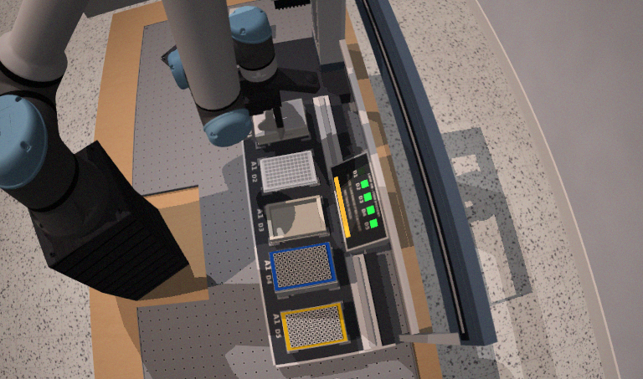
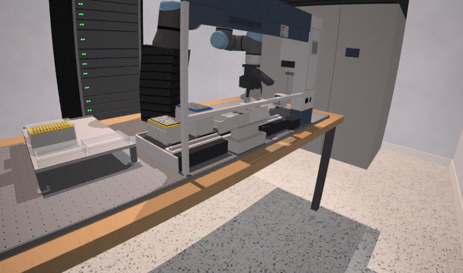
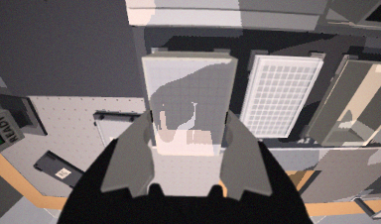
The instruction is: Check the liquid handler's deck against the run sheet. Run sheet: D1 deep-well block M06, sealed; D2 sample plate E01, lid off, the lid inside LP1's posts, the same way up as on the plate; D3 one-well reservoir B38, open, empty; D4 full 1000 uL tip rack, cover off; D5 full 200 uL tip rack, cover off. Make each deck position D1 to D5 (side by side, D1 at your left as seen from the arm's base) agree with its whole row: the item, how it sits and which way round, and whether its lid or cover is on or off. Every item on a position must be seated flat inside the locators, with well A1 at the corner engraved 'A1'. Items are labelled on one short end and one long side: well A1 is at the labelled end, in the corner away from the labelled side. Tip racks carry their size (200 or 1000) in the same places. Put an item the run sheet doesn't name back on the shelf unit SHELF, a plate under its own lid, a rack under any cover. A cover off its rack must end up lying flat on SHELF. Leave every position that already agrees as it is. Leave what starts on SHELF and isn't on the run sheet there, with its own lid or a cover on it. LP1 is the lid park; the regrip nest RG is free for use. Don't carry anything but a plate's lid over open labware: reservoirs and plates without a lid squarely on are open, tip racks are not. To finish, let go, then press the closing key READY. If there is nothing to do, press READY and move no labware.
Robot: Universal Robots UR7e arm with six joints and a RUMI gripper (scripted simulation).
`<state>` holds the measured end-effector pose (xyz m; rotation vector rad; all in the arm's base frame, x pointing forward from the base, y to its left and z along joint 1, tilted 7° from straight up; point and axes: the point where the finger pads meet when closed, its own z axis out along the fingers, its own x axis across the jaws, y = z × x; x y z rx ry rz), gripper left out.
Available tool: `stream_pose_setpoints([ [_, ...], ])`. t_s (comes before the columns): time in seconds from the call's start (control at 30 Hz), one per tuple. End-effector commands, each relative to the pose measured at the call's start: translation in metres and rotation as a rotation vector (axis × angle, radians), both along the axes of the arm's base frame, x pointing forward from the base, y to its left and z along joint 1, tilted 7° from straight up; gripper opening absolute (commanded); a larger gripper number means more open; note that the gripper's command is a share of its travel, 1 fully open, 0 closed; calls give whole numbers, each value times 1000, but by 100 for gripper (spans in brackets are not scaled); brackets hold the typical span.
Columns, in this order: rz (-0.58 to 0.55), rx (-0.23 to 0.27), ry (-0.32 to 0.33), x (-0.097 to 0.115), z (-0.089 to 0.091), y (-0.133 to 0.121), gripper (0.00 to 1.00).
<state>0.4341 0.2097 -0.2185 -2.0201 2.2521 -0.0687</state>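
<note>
My gripper (image 1: 280,119) is shut on the sealed deep-well block (image 1: 285,123) across its short width, over deck position D1 at the far end of the deck. In the wrist view the block (image 3: 189,107) sits between both fingers; I cannot tell whether it rests in the locators. The white sample plate (image 1: 288,170) sits at D2 with no lid. The open reservoir (image 1: 295,218) is at D3. The blue-framed tip rack (image 1: 302,266) is at D4 and the yellow-framed tip rack (image 1: 313,326) at D5, both uncovered.
The status panel (image 1: 360,200) with green lights lies beside the deck, under the blue gantry rail (image 1: 426,166). The shelf unit (image 2: 79,138) holds a covered yellow tip rack (image 2: 50,132) and clear covers (image 2: 105,138). The READY key (image 3: 10,127) shows left of the gripper.
</note>
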Motion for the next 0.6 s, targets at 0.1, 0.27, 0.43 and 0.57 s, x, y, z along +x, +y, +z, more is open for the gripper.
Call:
stream_pose_setpoints([
  [0.1,0,0,-1,0,0,0,0],
  [0.27,1,-1,0,-2,-3,0,0],
  [0.43,1,-1,-1,-1,-4,0,0],
  [0.57,1,0,-2,0,-5,1,0],
])
